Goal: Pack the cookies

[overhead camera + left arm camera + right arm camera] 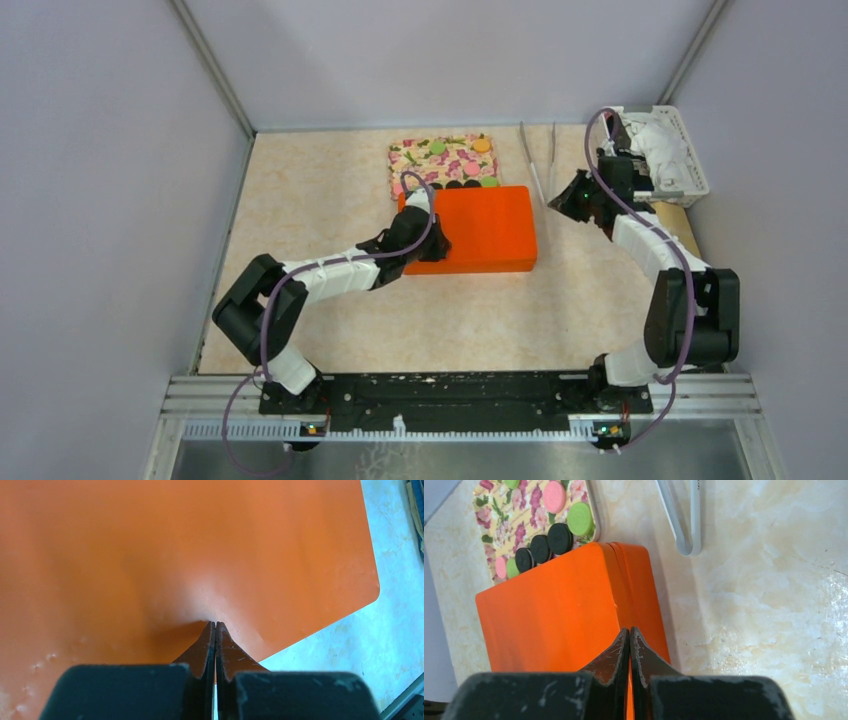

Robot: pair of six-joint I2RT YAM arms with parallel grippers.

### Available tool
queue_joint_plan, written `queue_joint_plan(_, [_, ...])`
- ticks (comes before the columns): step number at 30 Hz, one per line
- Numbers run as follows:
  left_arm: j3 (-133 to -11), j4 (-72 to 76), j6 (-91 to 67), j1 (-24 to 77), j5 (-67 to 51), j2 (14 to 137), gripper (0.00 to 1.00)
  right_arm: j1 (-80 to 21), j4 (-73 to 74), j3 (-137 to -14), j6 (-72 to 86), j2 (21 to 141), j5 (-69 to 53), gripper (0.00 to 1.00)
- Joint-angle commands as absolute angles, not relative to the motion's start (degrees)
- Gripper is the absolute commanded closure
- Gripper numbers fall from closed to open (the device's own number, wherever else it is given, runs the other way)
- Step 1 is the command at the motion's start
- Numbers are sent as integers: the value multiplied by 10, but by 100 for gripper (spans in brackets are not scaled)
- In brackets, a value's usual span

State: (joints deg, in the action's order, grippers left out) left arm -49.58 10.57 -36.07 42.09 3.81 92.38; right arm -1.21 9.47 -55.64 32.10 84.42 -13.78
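Left claw (pixel 215 625) clenched, tips against orange box (pixel 490 225). Right claw (pixel 630 630) clenched, empty. Cookies (pixel 560 537) on floral board (pixel 514 515) behind box.

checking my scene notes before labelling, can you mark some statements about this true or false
1. The box is closed. True.
2. The cookies lie on the board. True.
3. The left gripper is open. False: it is shut, over the box.
4. The tongs lie left of the board. False: they lie to its right in the top view.
5. The right gripper holds the tongs. False: it is shut and empty, and the tongs lie apart from it.
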Motion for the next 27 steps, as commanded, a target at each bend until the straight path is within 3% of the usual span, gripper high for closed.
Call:
queue_joint_plan(1, [-478,23,-355,424,21,951,100,-10,96,-579,295,852,-128,100])
queue_joint_plan(12, [-474,27,-354,424,19,944,100,-115,200,-700,223,876,-83,100])
queue_joint_plan(27, [-477,22,-348,424,26,937,100,-179,191,-540,231,898,-51,100])
